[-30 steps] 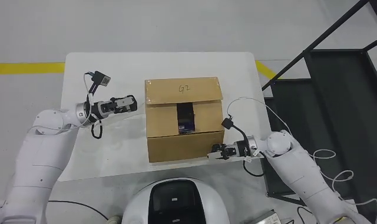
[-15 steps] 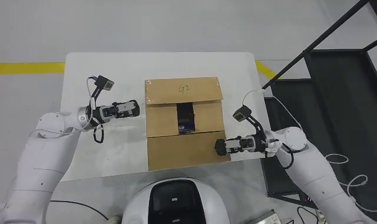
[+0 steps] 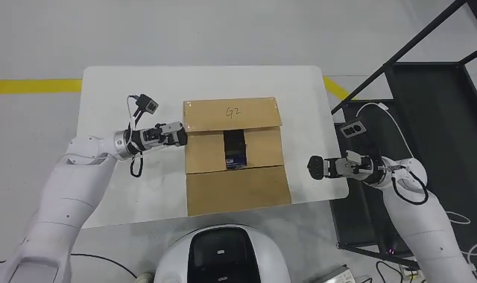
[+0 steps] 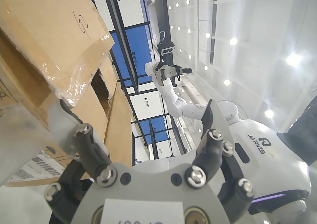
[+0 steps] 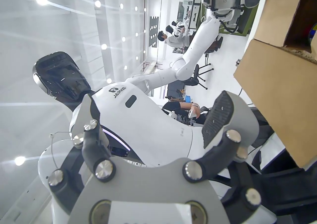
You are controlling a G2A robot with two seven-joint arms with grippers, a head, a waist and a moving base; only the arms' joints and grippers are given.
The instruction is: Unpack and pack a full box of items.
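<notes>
White table (image 3: 112, 89), cardboard box (image 3: 235, 190) mid-table, top mostly closed, a centre gap showing a dark item (image 3: 235, 150) inside. Left gripper (image 3: 177, 132) spread wide, empty, just at the box's left edge by the far flap (image 3: 232, 113). Right gripper (image 3: 316, 167) also spread and empty, apart off the box's right side, so left is nearer.

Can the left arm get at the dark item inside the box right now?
Probably not. The flaps cover most of the box, leaving just a narrow slot over the dark item; the left gripper sits open at the box's left side, outside the flaps.
</notes>
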